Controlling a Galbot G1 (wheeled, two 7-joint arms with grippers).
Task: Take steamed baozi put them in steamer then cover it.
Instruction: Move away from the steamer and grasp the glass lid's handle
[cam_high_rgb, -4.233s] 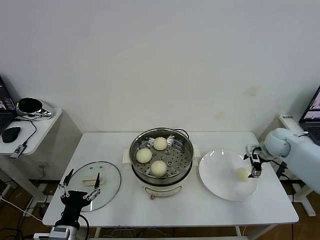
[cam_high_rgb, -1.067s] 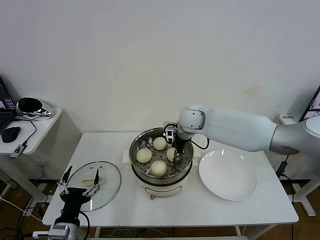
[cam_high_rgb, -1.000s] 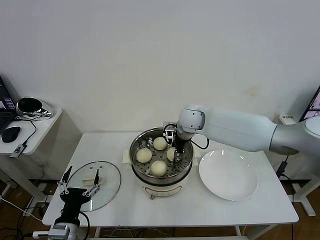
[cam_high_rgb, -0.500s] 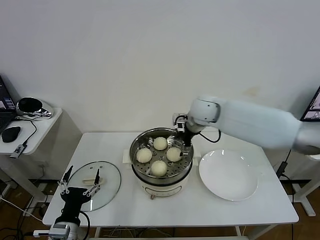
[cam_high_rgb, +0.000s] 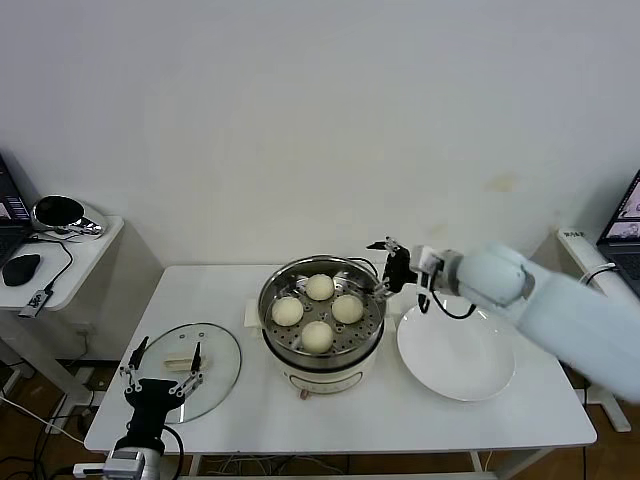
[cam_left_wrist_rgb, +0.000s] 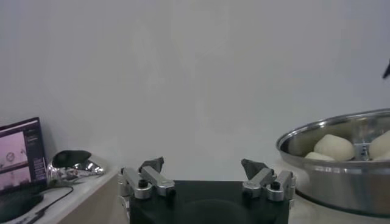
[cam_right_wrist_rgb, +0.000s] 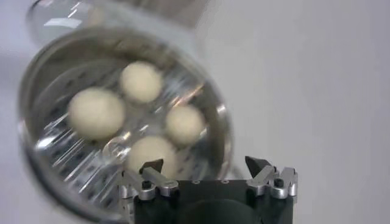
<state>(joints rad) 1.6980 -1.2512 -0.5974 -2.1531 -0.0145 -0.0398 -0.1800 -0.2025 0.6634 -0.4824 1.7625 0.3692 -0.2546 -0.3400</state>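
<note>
So the cover (cam_high_rgb: 188, 365) lies flat on the tabletop (cam_high_rgb: 500, 415), left gripper (cam_high_rgb: 160, 383) just by it, jaws wide and empty. All four baozi (cam_high_rgb: 318, 311) sit in the steamer (cam_high_rgb: 322, 305). Right gripper (cam_high_rgb: 393, 270) hangs beside its rim, jaws wide, empty. Only covering seems left.

four pale cream-white round buns (cam_high_rgb: 318, 311) | shiny silver steel steamer pot (cam_high_rgb: 322, 345), tray dotted with small dark holes, cream-white base | clear glass lid (cam_high_rgb: 190, 371), silver rim, cream-white bar handle | plain white round plate (cam_high_rgb: 456, 353) | white tabletop (cam_high_rgb: 420, 425) | right arm's gripper (cam_high_rgb: 386, 268) black
</note>
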